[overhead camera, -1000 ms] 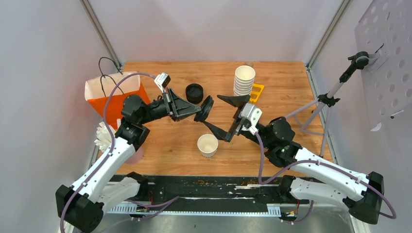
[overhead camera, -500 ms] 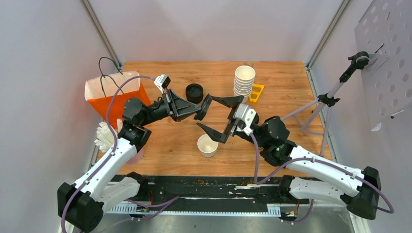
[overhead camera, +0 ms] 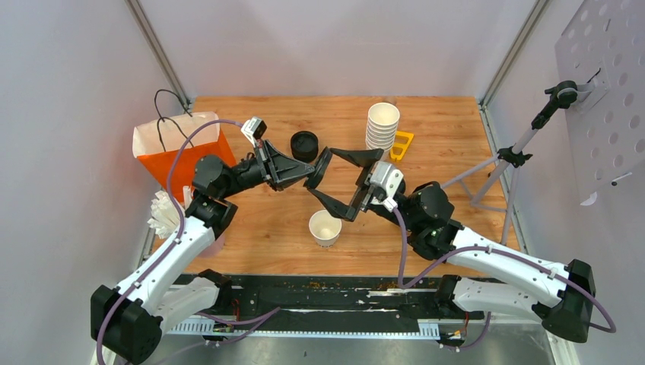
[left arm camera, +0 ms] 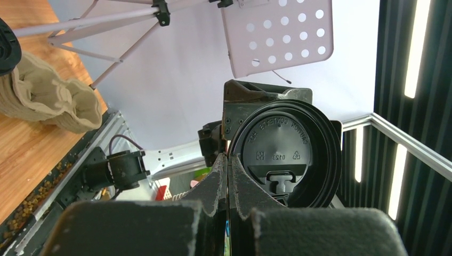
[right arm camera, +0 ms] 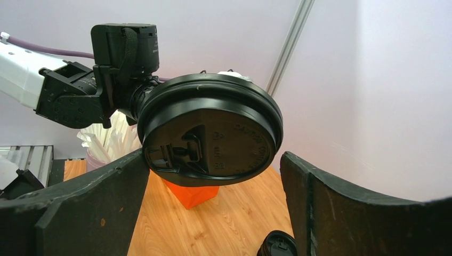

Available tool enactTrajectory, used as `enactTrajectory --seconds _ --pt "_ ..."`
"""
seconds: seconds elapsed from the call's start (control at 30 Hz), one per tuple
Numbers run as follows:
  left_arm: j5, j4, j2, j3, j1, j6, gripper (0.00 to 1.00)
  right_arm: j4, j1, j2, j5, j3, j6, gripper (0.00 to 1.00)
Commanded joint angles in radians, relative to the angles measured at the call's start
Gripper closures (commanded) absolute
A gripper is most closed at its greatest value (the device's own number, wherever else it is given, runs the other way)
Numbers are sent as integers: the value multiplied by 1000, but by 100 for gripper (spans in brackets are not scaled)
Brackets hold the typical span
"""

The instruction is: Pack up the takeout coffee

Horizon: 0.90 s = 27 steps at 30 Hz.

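Black lid [left arm camera: 285, 152] clamped edge-on by left pincer [left arm camera: 228, 162]; right pincer [right arm camera: 213, 157] (fingers spread wide) straddles it in mid-air.

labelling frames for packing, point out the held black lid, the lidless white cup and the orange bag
held black lid [right arm camera: 213, 141]: right wrist view, centre of its flat face
lidless white cup [overhead camera: 325, 226]: top external view, its open inside
orange bag [overhead camera: 158, 163]: top external view, its orange side wall
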Motion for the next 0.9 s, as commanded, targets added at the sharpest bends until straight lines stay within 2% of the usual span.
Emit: enactTrajectory --seconds 0.0,0.33,0.4,0.47,0.6,0.63,0.77,0.83,0.87 --pt "-4 47 -7 0 -4 -10 100 62 7 -8 13 35 -3 10" --pt "-5 38 -16 -8 -4 -6 100 75 8 2 -3 28 -3 19" --pt "-6 25 -21 -8 -4 5 93 71 7 1 3 27 -2 20" --pt "-17 3 -30 -8 -4 22 85 56 7 -4 16 27 0 21" --pt "-67 -128 -67 3 -2 119 54 -27 7 -31 84 33 32 23" --pt "-79 -200 -76 15 0 188 46 -62 7 -42 102 35 42 23" --pt "-148 -540 -92 148 11 462 33 -298 7 -87 213 78 101 24" --pt "-214 -727 -95 232 11 610 16 -429 7 -104 265 114 142 24" --pt "-255 -809 -95 272 11 676 4 -494 7 -107 288 134 168 24"
